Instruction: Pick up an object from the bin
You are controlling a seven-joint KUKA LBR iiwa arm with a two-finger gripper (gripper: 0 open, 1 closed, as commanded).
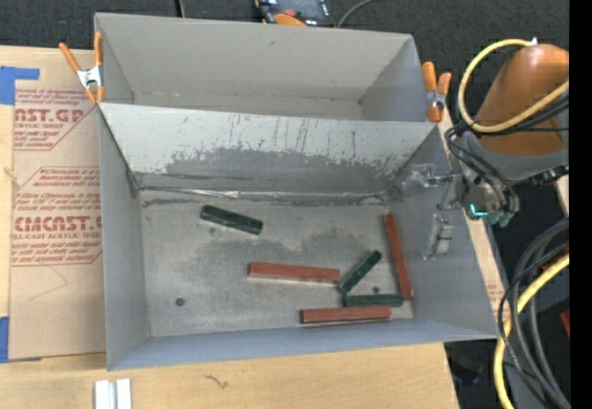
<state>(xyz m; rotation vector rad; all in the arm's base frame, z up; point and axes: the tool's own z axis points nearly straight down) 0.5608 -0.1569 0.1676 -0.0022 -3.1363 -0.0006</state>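
Bin floor holds a red-brown bar just beside the gripper.

A slim red-brown stick lies flat by the bin's right wall, near green sticks.

Even bright light, soft faint shadows

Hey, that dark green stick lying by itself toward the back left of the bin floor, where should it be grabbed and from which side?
Take the dark green stick at mid-length, coming straight down from above and closing across its narrow width. It lies flat and alone on the bin floor, angled slightly, with bare metal along both long edges, so nothing should crowd the grip.
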